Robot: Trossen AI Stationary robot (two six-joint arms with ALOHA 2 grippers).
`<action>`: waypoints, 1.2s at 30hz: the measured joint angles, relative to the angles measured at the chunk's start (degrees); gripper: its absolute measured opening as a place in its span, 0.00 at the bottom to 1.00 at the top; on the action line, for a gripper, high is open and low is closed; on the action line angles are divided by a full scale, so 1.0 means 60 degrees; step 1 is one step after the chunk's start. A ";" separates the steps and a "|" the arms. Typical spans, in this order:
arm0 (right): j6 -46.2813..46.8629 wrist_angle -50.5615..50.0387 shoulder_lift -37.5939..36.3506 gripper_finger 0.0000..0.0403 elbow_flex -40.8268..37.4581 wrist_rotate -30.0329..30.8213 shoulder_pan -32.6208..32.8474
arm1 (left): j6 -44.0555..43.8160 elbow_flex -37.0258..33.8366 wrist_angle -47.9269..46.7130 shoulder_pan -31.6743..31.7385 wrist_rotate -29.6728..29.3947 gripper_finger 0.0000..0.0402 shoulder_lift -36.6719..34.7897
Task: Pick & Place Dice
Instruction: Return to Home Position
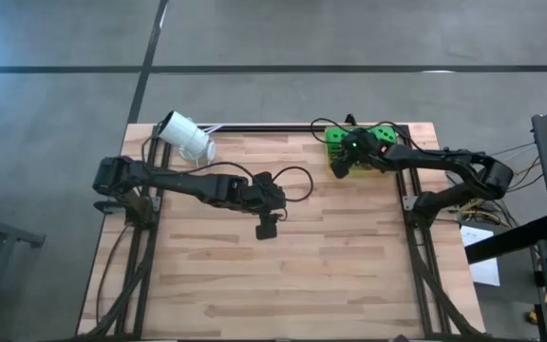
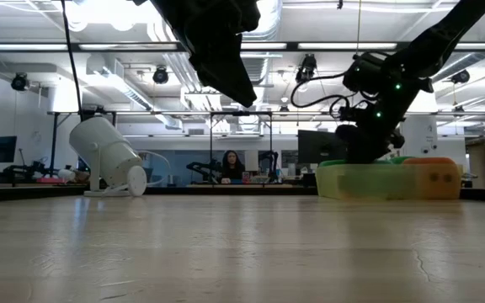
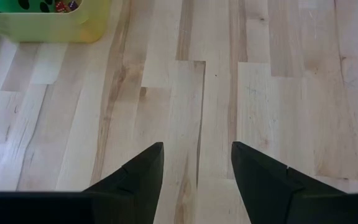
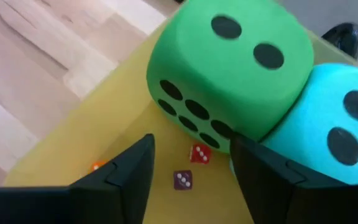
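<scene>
Dice run, desk check.

Hands: the left hand (image 3: 196, 146) hung over bare desk (image 1: 283, 275) near the middle. Its 2 dark, wedge-shaped fingers were spread wide with nothing between them. The right hand (image 4: 191, 142) reached down into the yellow bin (image 3: 55, 28) at the desk's far edge, on the right arm's side. Its fingers were also parted wide and gripped nothing.

Materials: the green die (image 4: 229, 62) looked like matte foam, with rounded edges and flat black round pips. We saw 2 pips on one face and more on the next. The teal die (image 4: 328, 124) was pressed against it and had the same soft finish and large black pips. A small red die (image 4: 199, 154) and a small purple die (image 4: 183, 180) lay on the bin floor just beside the green die. Both were hard-edged with pale pips. A small orange item lay near them; we could not tell what it was. The bin wall was translucent yellow plastic, and in the low view an orange-red die (image 2: 432, 177) showed through it.

Surface: the desk was made of pale wood strips in a butcher-block pattern with visible grain, and dark metal framing ran along its sides. A white cylindrical device (image 1: 186, 138) stood tilted at the far edge on the left arm's side.

Room: we noted a grey floor with dark lines, ceiling strip lights and monitors. 1 person (image 2: 230, 162) was well behind the desk.
</scene>
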 joint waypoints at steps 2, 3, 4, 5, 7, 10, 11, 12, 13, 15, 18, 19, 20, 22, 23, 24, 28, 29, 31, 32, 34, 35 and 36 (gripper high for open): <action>-0.0011 -0.0241 0.0139 0.53 0.0114 0.0000 -0.0004 | 0.0000 0.0000 0.0000 0.0000 -0.0002 0.49 0.0000; -0.0044 -0.0373 0.0177 0.54 0.0172 0.0000 -0.0015 | 0.0000 0.0000 -0.0002 0.0000 0.0000 0.49 0.0000; -0.0081 -0.0529 0.0188 0.55 0.0236 -0.0003 -0.0018 | 0.0000 0.0000 -0.0001 0.0000 0.0001 0.49 0.0000; -0.0087 -0.0696 0.0188 0.55 0.0308 -0.0006 -0.0018 | 0.0000 0.0000 -0.0002 0.0000 0.0001 0.49 0.0000; -0.0102 -0.1043 0.0135 0.56 0.0462 -0.0011 -0.0022 | -0.0015 0.0000 -0.0002 0.0000 -0.0002 0.49 0.0000; -0.0120 -0.1674 -0.0092 0.56 0.0719 -0.0025 -0.0022 | -0.0301 0.0000 -0.0004 0.0000 0.0001 0.49 0.0000; -0.0132 -0.1821 -0.0199 0.56 0.0787 -0.0027 -0.0016 | -0.0468 0.0000 -0.0004 -0.0004 0.0001 0.49 0.0000; -0.0132 -0.1961 -0.0322 0.55 0.0841 -0.0050 0.0002 | -0.0580 0.0000 -0.0004 -0.0004 0.0003 0.49 0.0000; -0.0112 -0.2048 -0.0471 0.54 0.0864 -0.0062 0.0047 | -0.0646 0.0000 -0.0004 -0.0004 0.0003 0.49 0.0000; -0.0112 -0.2228 -0.0795 0.52 0.0874 -0.0066 0.0225 | -0.0677 0.0000 -0.0004 -0.0004 0.0001 0.49 0.0000; 0.0000 -0.2451 -0.1358 0.46 0.0854 -0.0080 0.0662 | -0.0675 0.0000 -0.0004 -0.0004 0.0001 0.49 -0.0004; 0.0007 -0.2496 -0.1549 0.43 0.0830 -0.0084 0.0868 | -0.0678 0.0000 -0.0004 -0.0004 0.0001 0.49 -0.0004; 0.0042 -0.2516 -0.1733 0.41 0.0797 -0.0080 0.1091 | -0.0678 0.0000 -0.0004 -0.0004 0.0001 0.48 0.0000; 0.0259 -0.2619 -0.2127 0.36 0.0723 -0.0050 0.1636 | -0.0678 0.0000 -0.0004 -0.0004 -0.0003 0.46 -0.0011; 0.0326 -0.2603 -0.2323 0.33 0.0702 -0.0025 0.1944 | -0.0700 0.0000 -0.0004 -0.0004 -0.0021 0.45 -0.0036; 0.0332 -0.2586 -0.2512 0.30 0.0672 -0.0022 0.2266 | -0.0714 0.0000 -0.0004 -0.0007 -0.0077 0.43 -0.0053; 0.0354 -0.2588 -0.3262 0.18 0.0619 0.0410 0.3621 | -0.0706 0.0000 -0.0004 -0.0007 -0.0310 0.30 -0.0340; 0.0355 -0.2593 -0.3452 0.15 0.0611 0.0570 0.3941 | -0.0680 0.0000 -0.0004 -0.0008 -0.0397 0.26 -0.0440; 0.0389 -0.2577 -0.3804 0.10 0.0611 0.0738 0.4571 | -0.0578 0.0000 -0.0004 -0.0015 -0.0571 0.19 -0.0649; 0.0390 -0.2576 -0.3957 0.08 0.0611 0.0738 0.4834 | -0.0488 0.0000 -0.0004 -0.0015 -0.0636 0.15 -0.0765; 0.0378 -0.2518 -0.4229 0.04 0.0612 0.0745 0.5344 | -0.0351 0.0000 -0.0004 -0.0015 -0.0730 0.08 -0.0996; 0.0365 -0.2469 -0.4345 0.03 0.0615 0.0751 0.5573 | -0.0250 0.0000 -0.0004 -0.0015 -0.0758 0.05 -0.1093; 0.0358 -0.2469 -0.4450 0.03 0.0615 0.0761 0.5796 | -0.0175 0.0000 -0.0005 -0.0015 -0.0767 0.03 -0.1204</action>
